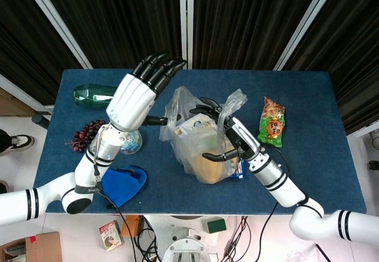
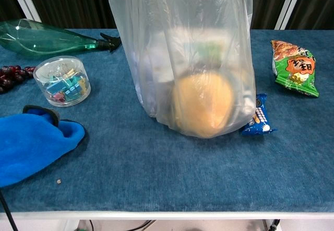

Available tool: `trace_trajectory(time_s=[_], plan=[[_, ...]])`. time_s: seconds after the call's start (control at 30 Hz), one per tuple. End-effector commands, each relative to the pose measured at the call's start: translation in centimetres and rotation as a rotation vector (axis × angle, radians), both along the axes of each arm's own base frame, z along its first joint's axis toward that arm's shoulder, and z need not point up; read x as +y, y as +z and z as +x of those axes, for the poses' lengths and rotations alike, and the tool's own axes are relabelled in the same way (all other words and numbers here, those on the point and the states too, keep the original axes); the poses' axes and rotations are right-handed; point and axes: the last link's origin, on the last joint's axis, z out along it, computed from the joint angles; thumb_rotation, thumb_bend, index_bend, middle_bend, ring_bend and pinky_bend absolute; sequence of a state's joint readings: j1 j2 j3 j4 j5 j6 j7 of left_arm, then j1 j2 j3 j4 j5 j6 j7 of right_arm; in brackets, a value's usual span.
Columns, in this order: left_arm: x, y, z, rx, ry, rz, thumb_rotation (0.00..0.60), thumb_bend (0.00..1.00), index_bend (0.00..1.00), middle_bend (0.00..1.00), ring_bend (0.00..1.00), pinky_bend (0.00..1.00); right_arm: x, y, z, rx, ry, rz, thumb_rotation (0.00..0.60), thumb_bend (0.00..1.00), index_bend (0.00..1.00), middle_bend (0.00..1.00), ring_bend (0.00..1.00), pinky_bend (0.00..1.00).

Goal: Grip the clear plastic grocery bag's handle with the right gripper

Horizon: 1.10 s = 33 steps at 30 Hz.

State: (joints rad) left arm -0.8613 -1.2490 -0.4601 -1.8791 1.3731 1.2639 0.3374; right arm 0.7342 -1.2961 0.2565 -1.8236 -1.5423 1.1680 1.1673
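On the blue table [image 1: 308, 155], a clear plastic bag [image 1: 198, 137] stood upright near the middle, holding a round orange item [image 2: 202, 104] and some boxes. From left to right around it lay a green bottle [image 2: 42, 38], dark grapes [image 1: 86, 136], a clear tub of clips [image 2: 61, 79], a blue cloth [image 2: 34, 145], then the bag, a small blue snack pack [image 2: 257, 118] touching its base, and a green snack packet [image 1: 272, 122] farther right.

The main risk seemed to be the bag tipping or collapsing: its film was thin and loose, so a pull on only one handle could have tilted it toward the blue snack pack, or let the handle slip free. A second risk was the raised left hand brushing the left handle [image 1: 173, 105] and shifting the bag.

The left hand [image 1: 135, 99] was held high above the table, just left of the bag, back toward the camera, fingers [image 1: 159, 71] spread and pointing away; it held nothing.

The right hand [image 1: 228, 137] reached in from the lower right, at the bag's right handle [image 1: 232, 104]. Its dark fingers [image 1: 207, 105] lay over the bag's mouth and its thumb curved under against the film. Whether it had truly clamped the handle could not be told; the chest view showed neither hand.
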Motion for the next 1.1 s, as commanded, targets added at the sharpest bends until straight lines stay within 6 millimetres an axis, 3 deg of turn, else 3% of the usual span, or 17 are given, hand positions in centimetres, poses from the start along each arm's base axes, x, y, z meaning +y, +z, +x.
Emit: trace_trajectory(time_s=[0.03, 0.53, 1.1], plan=[[0.0, 0.0, 0.5, -0.005, -0.001, -0.002, 0.441, 0.0, 0.06, 0.14, 0.08, 0.15, 0.0, -0.1, 0.1, 0.004, 0.004, 0.003, 0.6, 0.16, 0.07, 0.16, 0.05, 0.07], [0.0, -0.4, 1.9, -0.039, 0.018, 0.015, 0.418, 0.0, 0.06, 0.14, 0.08, 0.13, 0.0, -1.0, 0.5, 0.023, 0.026, 0.025, 0.6, 0.16, 0.07, 0.15, 0.05, 0.07], [0.4, 0.9, 2.3, -0.022, 0.057, 0.023, 0.416, 0.0, 0.06, 0.14, 0.08, 0.13, -0.9, -2.0, 3.6, 0.07, 0.094, 0.017, 0.6, 0.22, 0.08, 0.14, 0.05, 0.07]])
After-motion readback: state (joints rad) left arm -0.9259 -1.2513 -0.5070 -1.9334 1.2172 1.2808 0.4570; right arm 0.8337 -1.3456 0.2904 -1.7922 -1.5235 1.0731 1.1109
